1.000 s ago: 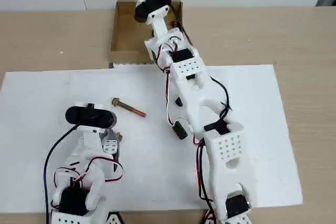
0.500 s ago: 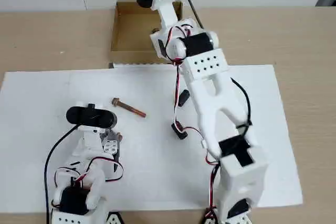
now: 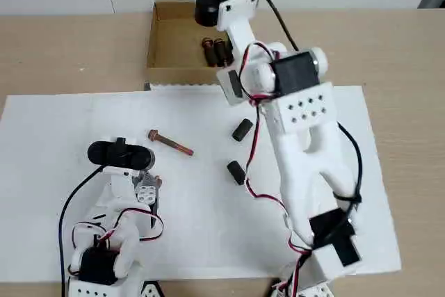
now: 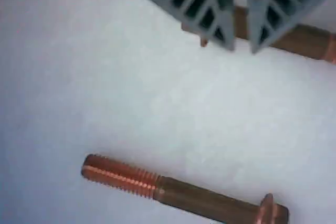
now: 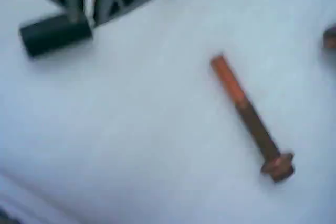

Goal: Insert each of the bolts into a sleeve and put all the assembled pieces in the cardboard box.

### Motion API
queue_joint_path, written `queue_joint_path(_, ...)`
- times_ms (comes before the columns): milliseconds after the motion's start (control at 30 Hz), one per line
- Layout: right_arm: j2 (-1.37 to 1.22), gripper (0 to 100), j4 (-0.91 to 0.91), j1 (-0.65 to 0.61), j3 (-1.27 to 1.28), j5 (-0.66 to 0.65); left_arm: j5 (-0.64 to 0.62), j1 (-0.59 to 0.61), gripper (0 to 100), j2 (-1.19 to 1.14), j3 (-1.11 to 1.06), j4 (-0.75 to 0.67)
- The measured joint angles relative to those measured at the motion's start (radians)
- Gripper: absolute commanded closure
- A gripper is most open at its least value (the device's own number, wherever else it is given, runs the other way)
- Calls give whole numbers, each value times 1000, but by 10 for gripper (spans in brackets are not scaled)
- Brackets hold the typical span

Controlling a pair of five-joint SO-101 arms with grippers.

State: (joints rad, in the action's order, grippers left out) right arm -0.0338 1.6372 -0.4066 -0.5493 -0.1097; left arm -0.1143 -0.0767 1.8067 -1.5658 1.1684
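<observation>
The cardboard box (image 3: 158, 39) at the table's far side holds three assembled pieces (image 3: 215, 51). My right gripper (image 3: 232, 86) (image 5: 89, 18) hangs over the paper's far edge, just in front of the box. A black sleeve (image 3: 242, 130) (image 5: 52, 34) lies close below it, and a second sleeve (image 3: 236, 172) lies nearer the front. One copper bolt (image 3: 170, 142) (image 4: 184, 195) (image 5: 252, 116) rests on the paper left of the sleeves. My left gripper (image 3: 148, 191) (image 4: 241, 43) is shut with a thin slit, its tips over another bolt (image 3: 158, 182) (image 4: 307, 40) that lies crosswise beneath them.
A white paper sheet (image 3: 62, 130) covers the tabletop under both arms. The right arm's white links and cables (image 3: 306, 144) stretch over the paper's right half. Bare wood (image 3: 389, 46) lies to the right of the box.
The right arm has swung rightward and drawn back from over the box, uncovering three assembled pieces inside. The left arm has kept still.
</observation>
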Motion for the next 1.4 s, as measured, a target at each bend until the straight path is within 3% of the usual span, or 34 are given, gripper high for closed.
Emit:
queue_joint_path(233, 149, 995, 28, -2, 87, 0, 0, 0, 995, 0, 0, 0)
queue_joint_path(700, 608, 995, 8, -46, 790, 0, 0, 0, 995, 0, -3, 0)
queue_joint_path(1000, 621, 992, -284, -49, 1180, -80, 0, 0, 995, 0, -31, 0)
queue_joint_path(1200, 621, 845, -470, -49, 1332, -91, 0, 0, 995, 0, -31, 0)
queue_joint_path(1400, 621, 877, -557, -49, 1373, -91, 0, 0, 995, 0, -31, 0)
